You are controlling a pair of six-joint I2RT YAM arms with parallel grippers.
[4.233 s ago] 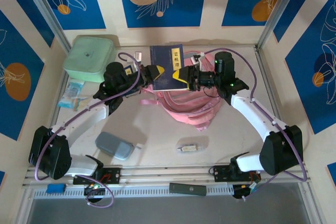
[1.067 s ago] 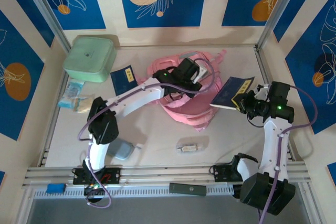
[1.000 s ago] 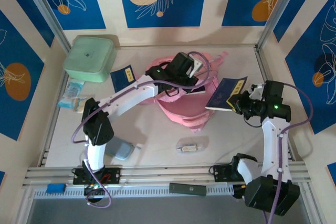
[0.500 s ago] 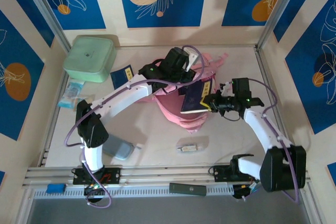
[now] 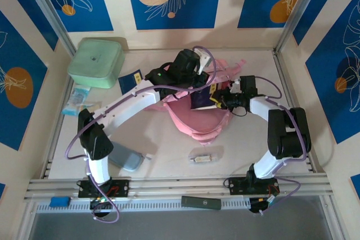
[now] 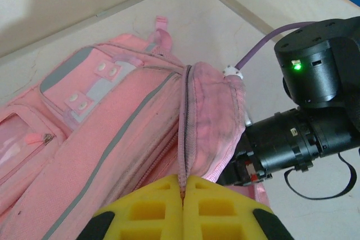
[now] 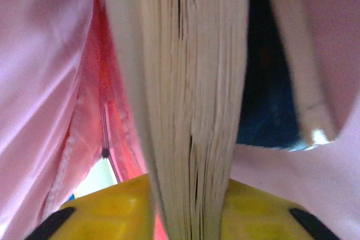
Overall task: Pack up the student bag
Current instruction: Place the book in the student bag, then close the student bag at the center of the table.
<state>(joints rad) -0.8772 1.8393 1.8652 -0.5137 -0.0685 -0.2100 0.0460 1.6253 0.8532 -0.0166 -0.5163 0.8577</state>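
While left hand point(image 6: 184, 186) pinches flap of student bag point(image 6: 112, 139), book point(image 7: 185, 82) within right hand point(image 7: 188, 212), grip unclear.

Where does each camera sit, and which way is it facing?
Top external: fixed above and behind the bases, looking down at the table, where left arm and right arm meet at the student bag.
Left wrist: rides the left arm, looking past the left gripper, shut on the bag's zipper edge, toward the right arm.
Right wrist: looks past the right gripper into the bag's pink interior, the book page edges between its yellow fingers.
Shared: top and left wrist both show bag and right arm.
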